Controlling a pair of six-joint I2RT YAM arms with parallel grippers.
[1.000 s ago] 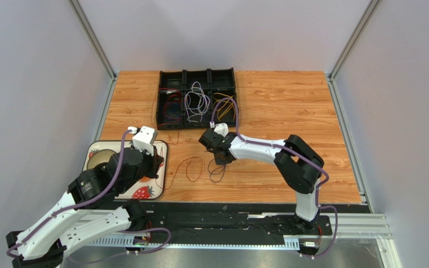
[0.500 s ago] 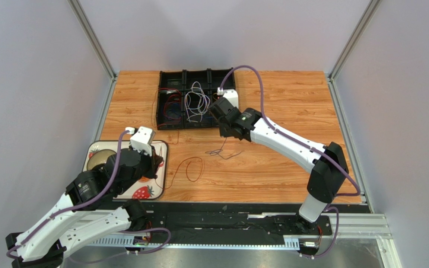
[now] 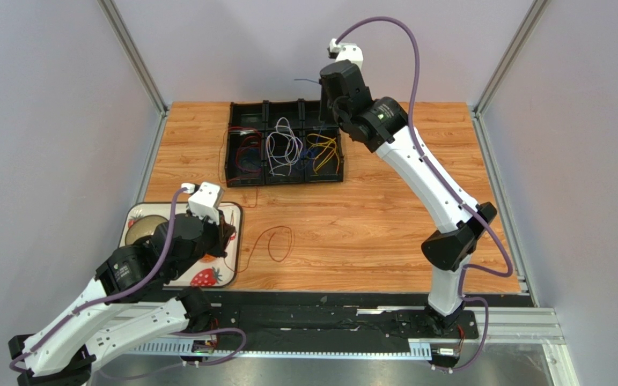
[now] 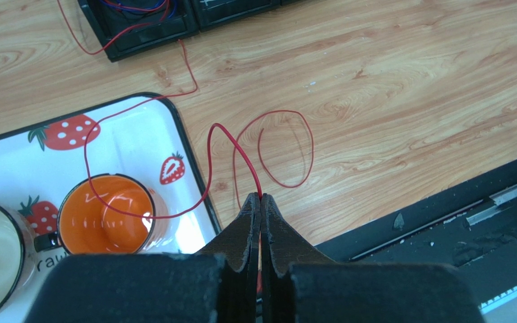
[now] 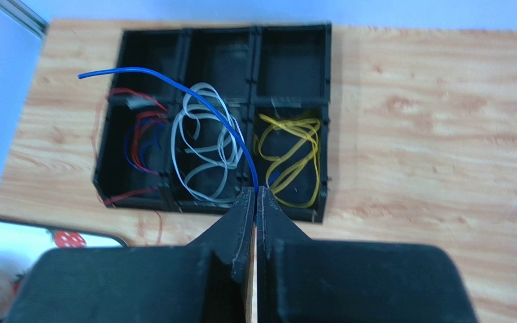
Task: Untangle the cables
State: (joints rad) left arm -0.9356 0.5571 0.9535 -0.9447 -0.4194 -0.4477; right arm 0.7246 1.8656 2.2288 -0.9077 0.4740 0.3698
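My left gripper [image 4: 261, 196] is shut on a red cable [image 4: 282, 112] and holds it well above the table beside the strawberry tray; in the top view it [image 3: 225, 233] sits by that tray's right edge. The red cable loops on the wood [image 3: 291, 238] and runs back across the tray toward the black bin. My right gripper [image 5: 255, 190] is shut on a blue cable [image 5: 194, 94] that arcs up and to the left. It hangs high above the bin's back right [image 3: 325, 87]. The bin's compartments hold white-grey cables [image 5: 204, 148], yellow cables [image 5: 291, 151] and red and blue cables [image 5: 143, 131].
The black compartment bin [image 3: 342, 153] stands at the back middle of the wooden table. A white strawberry tray [image 4: 126, 134] with an orange cup [image 4: 109, 215] and a beige cup [image 3: 144, 227] lies at the near left. A black rail runs along the near edge [image 4: 443, 222].
My right arm rose from the table's middle to high above the bin, carrying the thin cable off the wood. The left arm and the red loop have not moved.
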